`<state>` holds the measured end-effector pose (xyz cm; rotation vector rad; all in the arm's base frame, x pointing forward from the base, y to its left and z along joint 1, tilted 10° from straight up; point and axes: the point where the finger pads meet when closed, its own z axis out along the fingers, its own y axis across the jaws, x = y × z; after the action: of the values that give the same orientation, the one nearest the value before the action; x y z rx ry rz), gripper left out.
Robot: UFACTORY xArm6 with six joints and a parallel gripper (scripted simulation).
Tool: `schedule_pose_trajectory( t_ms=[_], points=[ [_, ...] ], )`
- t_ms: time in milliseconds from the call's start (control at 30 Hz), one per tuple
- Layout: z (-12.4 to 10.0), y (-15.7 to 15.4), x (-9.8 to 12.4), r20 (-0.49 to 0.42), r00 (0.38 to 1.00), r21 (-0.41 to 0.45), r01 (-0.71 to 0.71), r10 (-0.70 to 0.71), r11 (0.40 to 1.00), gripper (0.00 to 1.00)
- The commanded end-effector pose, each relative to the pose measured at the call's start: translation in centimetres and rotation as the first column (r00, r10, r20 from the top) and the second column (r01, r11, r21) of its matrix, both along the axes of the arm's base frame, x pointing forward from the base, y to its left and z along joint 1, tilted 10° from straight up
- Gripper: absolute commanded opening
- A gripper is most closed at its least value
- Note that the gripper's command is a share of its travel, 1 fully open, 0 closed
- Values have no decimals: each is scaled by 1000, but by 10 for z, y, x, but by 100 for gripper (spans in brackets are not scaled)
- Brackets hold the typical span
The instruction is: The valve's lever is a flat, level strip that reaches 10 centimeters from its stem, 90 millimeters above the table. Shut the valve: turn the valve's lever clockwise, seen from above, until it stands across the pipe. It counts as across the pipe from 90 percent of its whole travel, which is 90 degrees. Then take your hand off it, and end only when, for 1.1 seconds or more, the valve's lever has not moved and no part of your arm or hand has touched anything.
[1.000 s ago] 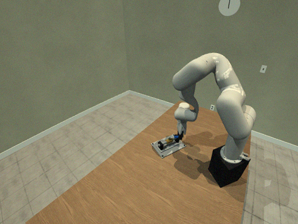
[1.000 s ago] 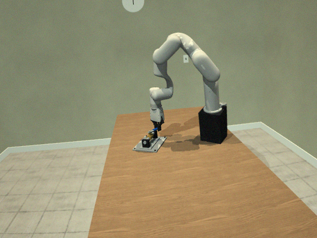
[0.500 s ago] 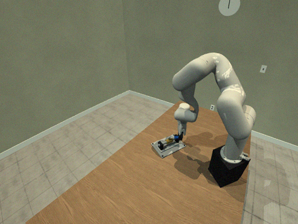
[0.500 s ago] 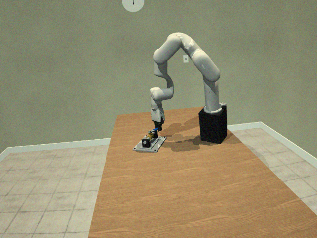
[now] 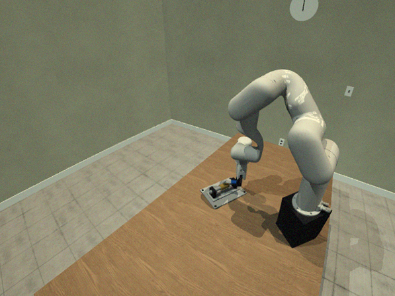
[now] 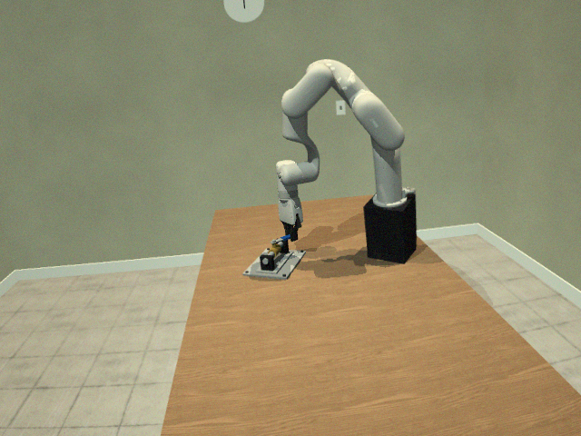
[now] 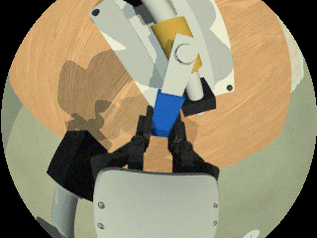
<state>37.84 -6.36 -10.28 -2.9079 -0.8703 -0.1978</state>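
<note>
Valve hardware sits on a grey base plate point(image 5: 217, 201) on the wooden table point(image 5: 168, 250), a little way in front of the arm's black pedestal point(image 5: 290, 228). The white arm point(image 5: 306, 143) arches up from the pedestal and comes down nearly vertical over the end of the plate nearer the pedestal. In the wrist view the pipe point(image 7: 158, 8) runs along the plate between two black end blocks, with a brass-coloured valve body point(image 7: 168, 32) at its middle and a round stem cap point(image 7: 184, 54) on top. The valve's lever point(image 7: 177, 75) is a pale flat strip reaching from the stem toward the camera, ending in a blue grip point(image 7: 165, 113); it lies at a wide angle to the pipe, about halfway to standing across it. The gripper point(image 7: 161, 141) is clenched on that blue grip, one dark finger point(image 7: 138, 145) pressed on either side of it. From the exterior view the blue grip point(image 6: 284, 238) shows just under the gripper point(image 6: 291, 232), level above the plate point(image 6: 287, 271). A round wall clock point(image 5: 303, 6) hangs high on the grey-green wall.
</note>
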Motion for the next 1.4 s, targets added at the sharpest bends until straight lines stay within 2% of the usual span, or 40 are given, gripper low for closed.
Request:
schedule_pose_trajectory(
  t_ms=[0, 1367],
  points=[
    [1, 2, 0, -2, 999, 3, 32, -32, 999, 0],
    [3, 18, -8, -33, 969, 20, 244, -243, 970, 0]
  ],
)
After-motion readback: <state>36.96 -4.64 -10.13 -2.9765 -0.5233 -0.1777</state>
